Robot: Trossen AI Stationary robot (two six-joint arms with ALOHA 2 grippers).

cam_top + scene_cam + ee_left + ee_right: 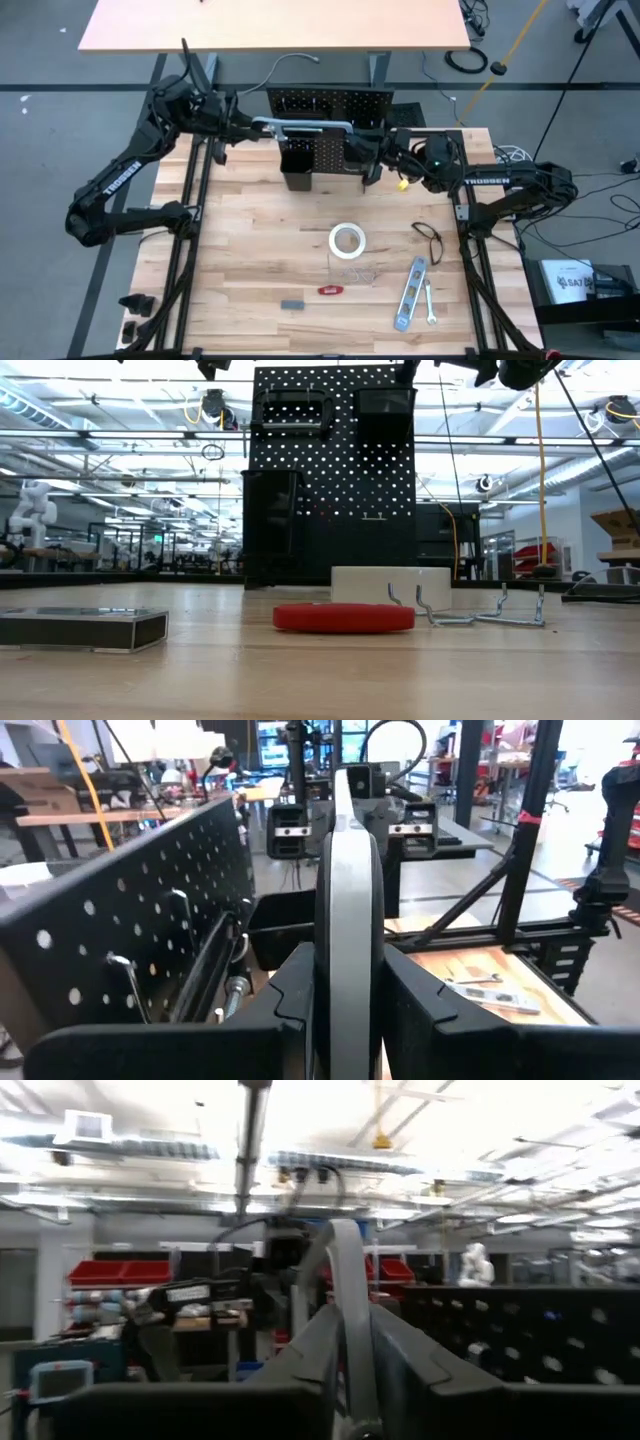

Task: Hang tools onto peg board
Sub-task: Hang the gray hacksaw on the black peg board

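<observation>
Both grippers are clenching the grey hacksaw at the top of the peg board (330, 103): the left gripper (250, 125) is pinching its bar at one end, the right gripper (365, 145) is gripping the opposite end, jaws closed on the metal in both wrist views. The hacksaw is lying level along the peg board's upper edge, above its two black bins (298, 165). On the bench (250, 260) in front of the peg board are lying the white tape roll (347, 240), the black pliers (430, 240), the silver level (410, 293), the small wrench (430, 303) and the red-handled tool (331, 290).
</observation>
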